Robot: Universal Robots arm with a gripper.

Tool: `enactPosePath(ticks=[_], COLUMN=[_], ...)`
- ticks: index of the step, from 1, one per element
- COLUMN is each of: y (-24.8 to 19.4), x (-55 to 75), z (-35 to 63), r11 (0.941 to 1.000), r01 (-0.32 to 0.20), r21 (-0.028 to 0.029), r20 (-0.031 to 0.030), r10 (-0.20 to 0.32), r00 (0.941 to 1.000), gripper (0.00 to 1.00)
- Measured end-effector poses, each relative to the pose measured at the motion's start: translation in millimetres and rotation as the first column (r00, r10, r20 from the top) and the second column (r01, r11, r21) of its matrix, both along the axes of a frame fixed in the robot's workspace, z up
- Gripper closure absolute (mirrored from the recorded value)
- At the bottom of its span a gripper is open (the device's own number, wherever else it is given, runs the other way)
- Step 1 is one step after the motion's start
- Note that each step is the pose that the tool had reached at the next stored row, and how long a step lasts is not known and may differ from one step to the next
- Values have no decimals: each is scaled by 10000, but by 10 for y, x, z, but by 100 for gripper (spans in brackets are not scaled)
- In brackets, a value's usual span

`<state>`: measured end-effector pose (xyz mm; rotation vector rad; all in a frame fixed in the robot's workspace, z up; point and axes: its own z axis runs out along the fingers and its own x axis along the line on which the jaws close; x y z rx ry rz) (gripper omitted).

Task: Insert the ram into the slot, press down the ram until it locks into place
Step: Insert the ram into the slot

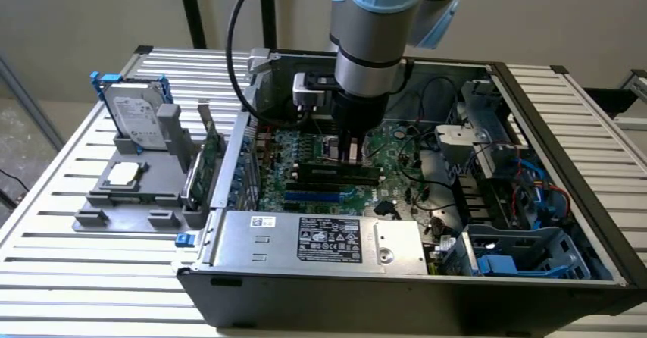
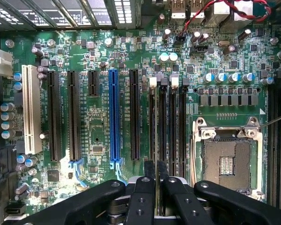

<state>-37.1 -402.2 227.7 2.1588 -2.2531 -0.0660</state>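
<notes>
Slots (image 2: 172,126), four, black, parallel

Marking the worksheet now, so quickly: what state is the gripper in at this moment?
Gripper: low over the black slot, in line with it; open or shut cannot be told.

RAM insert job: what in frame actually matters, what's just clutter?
Job:
- tool, over the black memory slots
- motherboard carrying those slots

Lying about:
- hard drive
- silver chip on the gray tray
- power supply
- blue slot
- white slot
- CPU socket
</notes>
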Motion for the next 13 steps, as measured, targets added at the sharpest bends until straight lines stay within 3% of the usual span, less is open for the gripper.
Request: enactPosePath(ticks=[13], y=[6], x=[0], z=[-54], r11=[10000], r01=[-17], r21=[-3], r20=[0], r10=[17], r00=[10000], gripper=[86])
